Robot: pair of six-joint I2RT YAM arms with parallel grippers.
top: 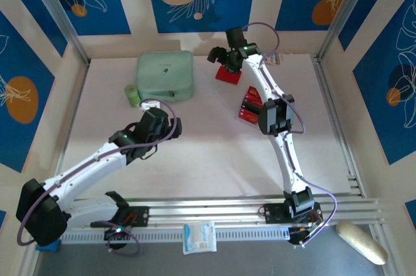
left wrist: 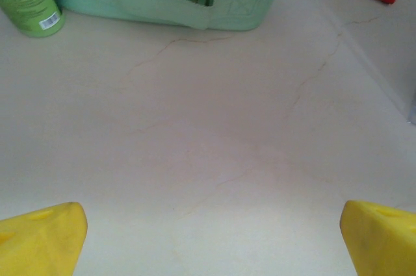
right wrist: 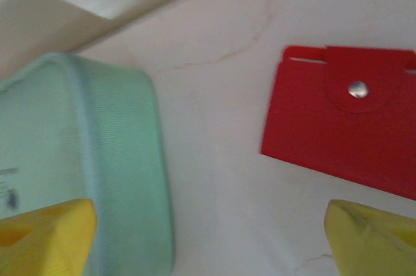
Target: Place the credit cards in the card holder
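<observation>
Now, right gripper (right wrist: 208,243) hovering released beside the snapped-shut card holder (right wrist: 338,126) near the bench's (top: 214,152) far edge, left gripper (left wrist: 208,237) gaping wide mid-bench, credit cards (top: 250,106) lying right of centre

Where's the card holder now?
Top view: the card holder lies closed at the table's far side, right of the mint case, beneath the right gripper.

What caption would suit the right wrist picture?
The right gripper, open, hovers between a mint-green case and the closed red card holder.
</observation>
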